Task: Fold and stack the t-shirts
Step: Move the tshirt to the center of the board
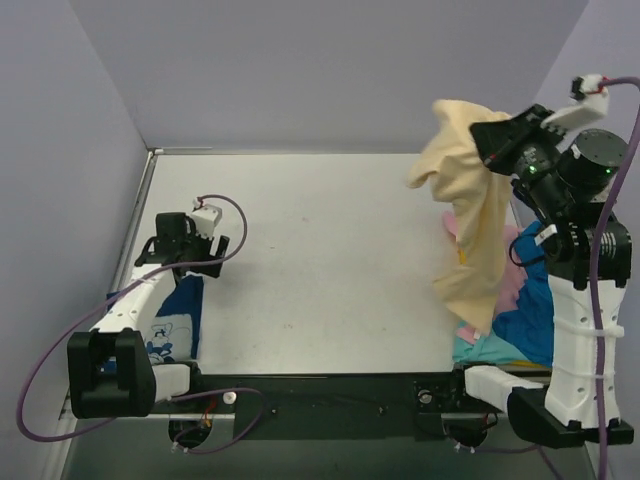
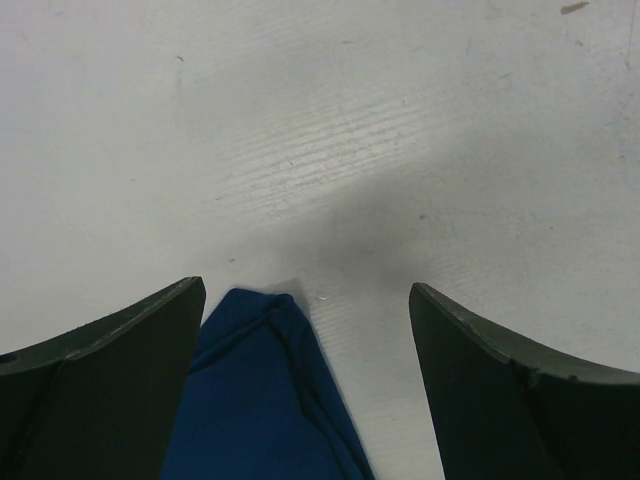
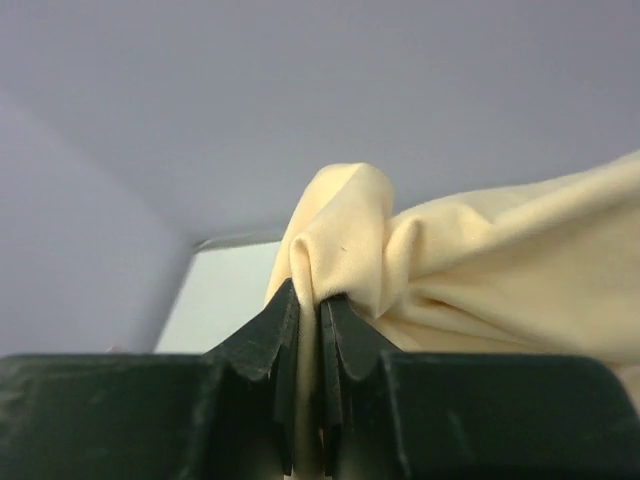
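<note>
Right gripper (image 3: pixel 310 300): my jaws are pinched tight on a bunched fold of the beige t-shirt (image 1: pixel 468 230), which is raised and hangs at 3 o'clock over the table (image 1: pixel 320 250). Heap of t-shirts (image 1: pixel 525 320) lies at 4 o'clock. Left gripper (image 2: pixel 305 288): jaws spread wide, holding nothing, above the navy t-shirt (image 2: pixel 255 400) at 8 o'clock.

The tan tee (image 1: pixel 470 230) at three o'clock is plain pale yellow-beige. Under it lie a pink tee (image 1: pixel 510 290), a bright blue tee (image 1: pixel 535 310) and seemingly a teal tee (image 1: pixel 480 350). At eight o'clock, the navy tee (image 1: pixel 185 305) bears white cartoon print. The table (image 1: pixel 320 240) is off-white and faintly speckled.
</note>
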Controlling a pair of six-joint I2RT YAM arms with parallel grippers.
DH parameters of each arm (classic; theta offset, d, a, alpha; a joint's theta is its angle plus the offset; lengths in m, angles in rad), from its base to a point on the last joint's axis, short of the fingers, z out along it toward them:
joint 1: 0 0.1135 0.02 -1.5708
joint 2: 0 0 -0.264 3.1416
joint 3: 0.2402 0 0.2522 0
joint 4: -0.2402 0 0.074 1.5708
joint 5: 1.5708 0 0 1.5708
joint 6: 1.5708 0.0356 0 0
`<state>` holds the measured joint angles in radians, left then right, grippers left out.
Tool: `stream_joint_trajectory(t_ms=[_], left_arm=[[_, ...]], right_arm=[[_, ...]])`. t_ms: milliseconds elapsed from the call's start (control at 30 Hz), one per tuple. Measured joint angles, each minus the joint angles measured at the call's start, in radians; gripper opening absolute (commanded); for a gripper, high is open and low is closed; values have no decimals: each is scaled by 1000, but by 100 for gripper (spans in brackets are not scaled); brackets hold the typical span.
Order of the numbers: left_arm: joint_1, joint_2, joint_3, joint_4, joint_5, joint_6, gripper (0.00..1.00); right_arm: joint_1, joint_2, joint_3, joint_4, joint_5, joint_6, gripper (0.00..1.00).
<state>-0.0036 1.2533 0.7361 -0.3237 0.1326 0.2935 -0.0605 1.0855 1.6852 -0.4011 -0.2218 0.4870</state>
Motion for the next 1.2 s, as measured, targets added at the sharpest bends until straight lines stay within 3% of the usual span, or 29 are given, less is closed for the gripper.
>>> stream_joint_trajectory(t_ms=[200, 300, 400, 533, 700, 867, 933, 967, 1000, 1033, 1200], left_arm=[[58, 13, 90, -40, -31, 3, 94], [98, 24, 122, -49, -43, 2, 94], [123, 25, 134, -63, -54, 3, 94], [130, 29, 148, -89, -75, 8, 94], [133, 48, 168, -96, -96, 27, 94], [137, 88, 193, -124, -97, 52, 94], [137, 106, 218, -148, -78, 63, 94], [137, 114, 233, -162, -62, 68, 94], [137, 120, 251, -178, -42, 76, 94], [137, 123, 269, -192, -16, 84, 94], [133, 126, 359, -281, 117, 127, 92]], right_arm=[[447, 228, 332, 93, -299, -27, 0], [586, 306, 396, 209, -451, -11, 0], [624, 340, 385, 306, -548, 17, 0], [623, 342, 288, 328, -564, -19, 0], [601, 399, 160, 274, -524, -74, 0], [597, 618, 211, 154, -422, -150, 0], [599, 738, 259, 105, -377, -161, 31], [601, 801, 292, 73, -350, -165, 66], [606, 864, 333, 41, -317, -166, 86], [608, 915, 369, 16, -288, -159, 99], [612, 1088, 497, -116, -71, -176, 100]])
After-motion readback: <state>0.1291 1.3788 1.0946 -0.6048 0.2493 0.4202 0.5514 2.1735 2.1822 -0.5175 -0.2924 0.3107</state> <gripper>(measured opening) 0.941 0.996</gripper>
